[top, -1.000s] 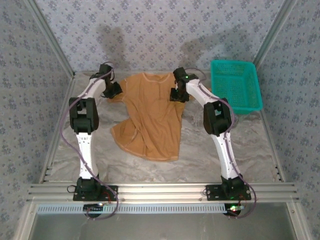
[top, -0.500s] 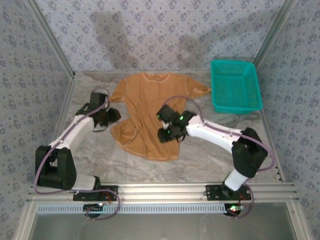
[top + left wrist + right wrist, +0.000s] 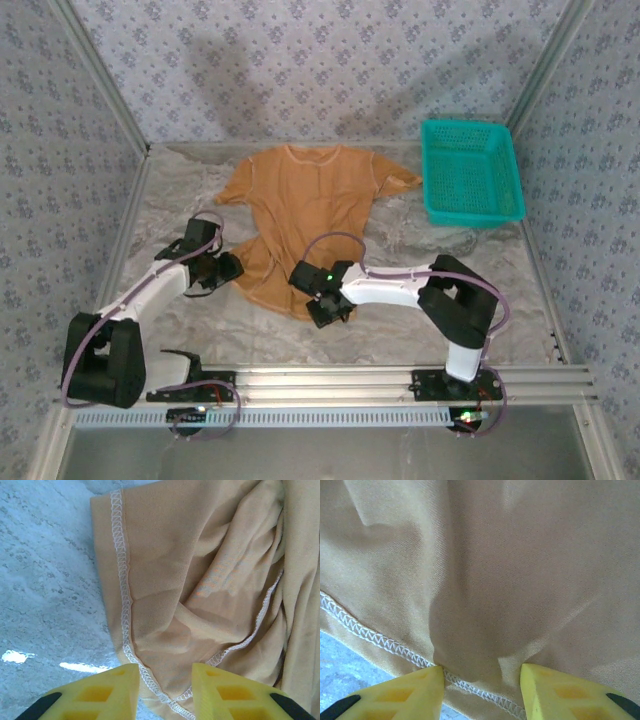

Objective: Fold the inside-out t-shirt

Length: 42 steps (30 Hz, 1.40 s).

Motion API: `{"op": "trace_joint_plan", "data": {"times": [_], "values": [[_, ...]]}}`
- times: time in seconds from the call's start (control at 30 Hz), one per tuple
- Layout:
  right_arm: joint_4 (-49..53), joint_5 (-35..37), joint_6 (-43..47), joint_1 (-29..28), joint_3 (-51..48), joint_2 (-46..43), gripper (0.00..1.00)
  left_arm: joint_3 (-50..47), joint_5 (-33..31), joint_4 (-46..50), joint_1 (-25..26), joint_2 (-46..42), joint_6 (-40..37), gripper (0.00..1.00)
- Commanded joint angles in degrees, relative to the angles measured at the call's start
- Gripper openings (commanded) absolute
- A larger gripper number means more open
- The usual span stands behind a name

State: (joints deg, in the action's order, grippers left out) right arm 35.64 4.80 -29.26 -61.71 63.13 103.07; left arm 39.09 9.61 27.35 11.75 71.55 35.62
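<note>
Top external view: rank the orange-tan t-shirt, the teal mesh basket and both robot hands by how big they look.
1. orange-tan cloth t-shirt, spread over the table.
2. teal plastic mesh basket.
3. left hand and right hand: they look about alike, so I won't rank one above the other.

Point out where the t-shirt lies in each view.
Top external: t-shirt mid-table, collar far, hem near.
Left wrist: t-shirt upper right, its corner at bottom centre.
Right wrist: t-shirt across most of the picture, table lower left.
Shared landmark: white zigzag hem stitching.
</note>
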Motion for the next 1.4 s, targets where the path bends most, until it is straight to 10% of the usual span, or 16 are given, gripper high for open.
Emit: {"op": "trace_joint_plan", "data": {"times": [0.0,0.27,0.87,1.37], "values": [[-0.57,0.43,-1.81,-0.60,-2.03,1.46,0.45,0.96,-0.88,2.45,-0.06,-1.67,-0.96,0.33],[4.20,1.09,-1.40,-0.44,1.12,1.33,0.01,1.14,3.22,2.47,0.27,-4.19,-2.04,0.34],[0.61,-16.05,0.82,12.71,0.56,-11.92,0.05,-4.72,9.48,-19.84,24.33,-4.34,-11.03,0.36],[-2.98,-23.98,-2.51,19.28,-0.42,-13.53,0.05,-4.68,-9.49,-30.20,37.51,4.98,-30.56,0.47]]}}
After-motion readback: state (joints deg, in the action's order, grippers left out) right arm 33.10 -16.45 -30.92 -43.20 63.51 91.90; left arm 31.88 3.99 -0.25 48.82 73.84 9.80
